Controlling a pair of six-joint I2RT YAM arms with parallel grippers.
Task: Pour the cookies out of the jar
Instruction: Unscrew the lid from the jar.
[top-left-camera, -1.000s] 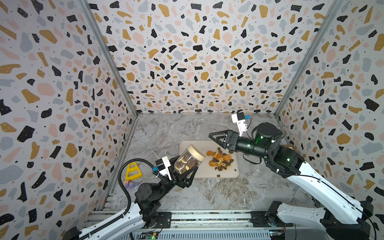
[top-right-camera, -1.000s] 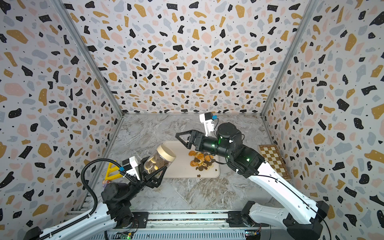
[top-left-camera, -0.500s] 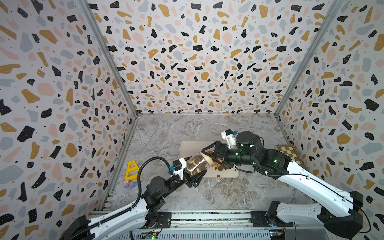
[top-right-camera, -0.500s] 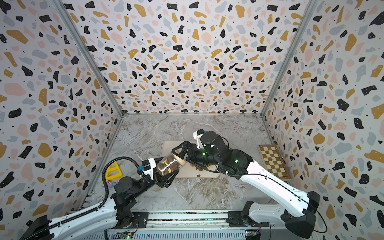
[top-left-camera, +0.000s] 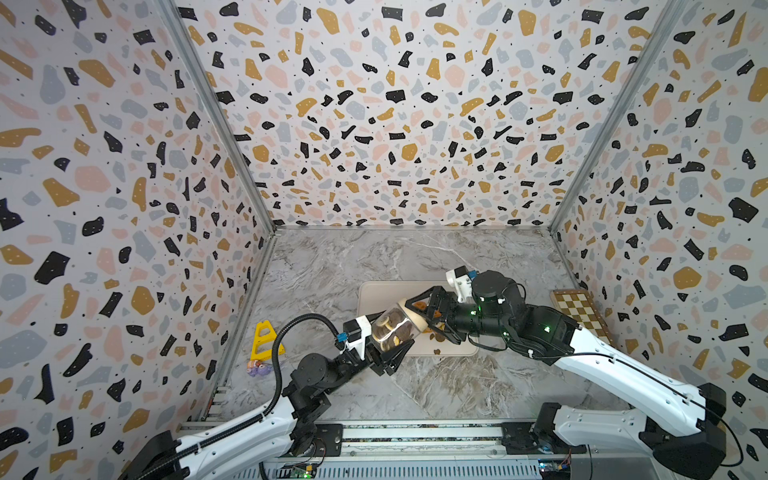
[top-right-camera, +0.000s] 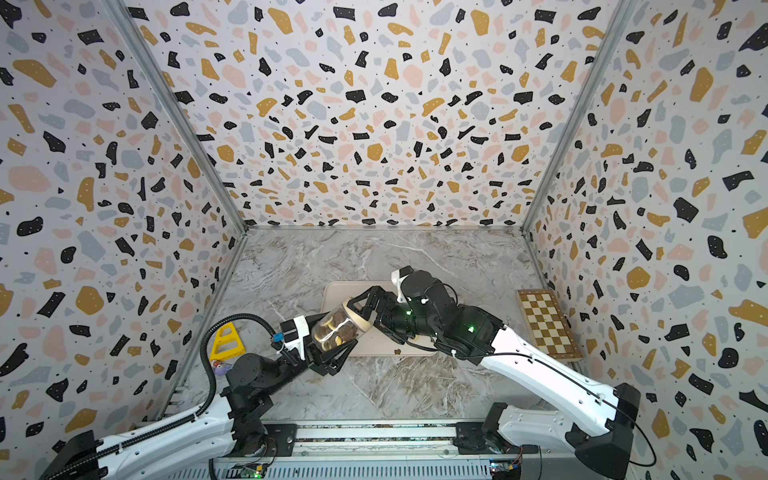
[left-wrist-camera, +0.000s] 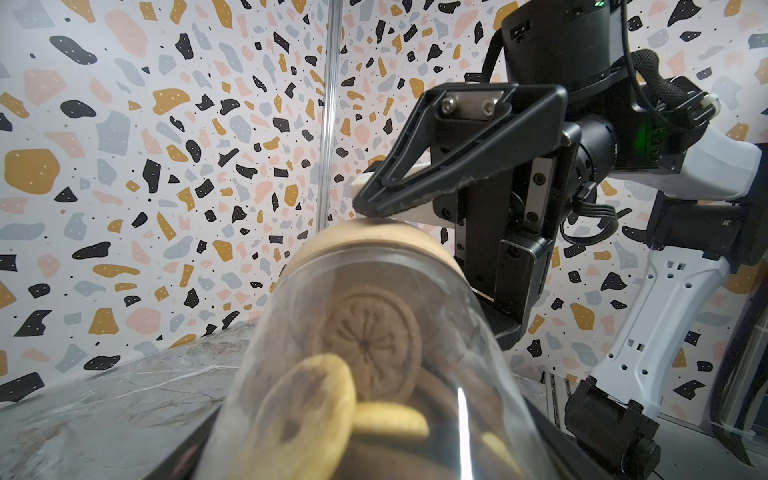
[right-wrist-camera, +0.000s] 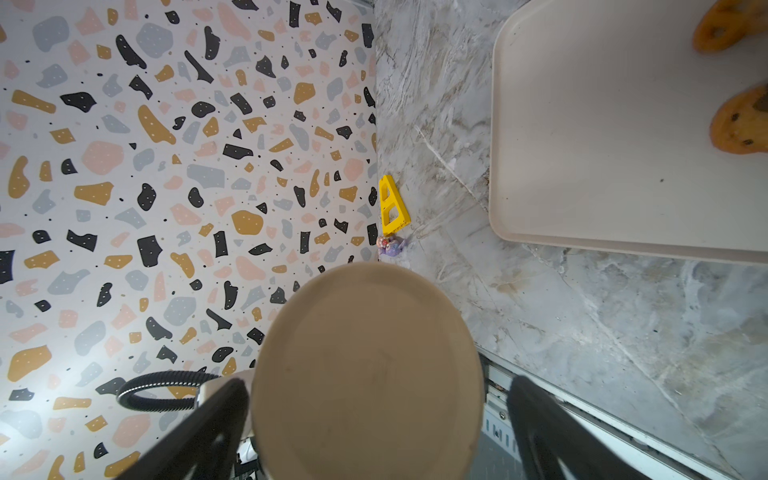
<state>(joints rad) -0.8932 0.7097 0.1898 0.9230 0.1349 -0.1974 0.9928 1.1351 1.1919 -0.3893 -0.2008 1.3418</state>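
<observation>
Many cookies (left-wrist-camera: 370, 336) sit in the jar (top-left-camera: 392, 328); left fingers (top-left-camera: 388, 363) clamp it, lid (right-wrist-camera: 365, 374) slanting toward right fingers (right-wrist-camera: 536, 411), spread astride it.

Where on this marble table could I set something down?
The grey marble tabletop is bare between the back wall and the beige tray, and along the front rail. Crowded: around the clear glass jar, the loose cookies, the yellow triangular frame, the wooden checkerboard.

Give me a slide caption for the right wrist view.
Right gripper open around the jar lid, cookies on the tray beyond.
</observation>
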